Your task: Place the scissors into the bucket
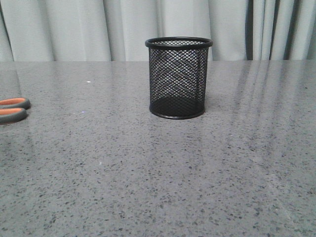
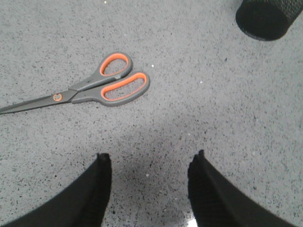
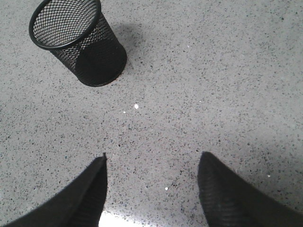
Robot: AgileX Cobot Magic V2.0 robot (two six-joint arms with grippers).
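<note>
While bucket (image 1: pixel 178 79) stands upright, empty, scissors (image 2: pixel 90 88) lie flat well apart; both tools wide.

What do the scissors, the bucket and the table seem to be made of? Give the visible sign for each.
Scissors: dull grey metal blades; matte handles, probably plastic, orange edged in grey.
Bucket: black wire mesh, likely coated metal; you can see through it.
Table: speckled grey, stone-like, faintly glossy with reflections; possibly laminate.

Front cam low, near tabletop (image 1: pixel 158 187) level, facing fwd toward curtains (image 1: pixel 74 29). Both wrist cams high, looking steeply down past own fingers. Bucket (image 1: pixel 178 77) shared by all three; scissors (image 2: pixel 102 85) in front + left wrist only.
</note>
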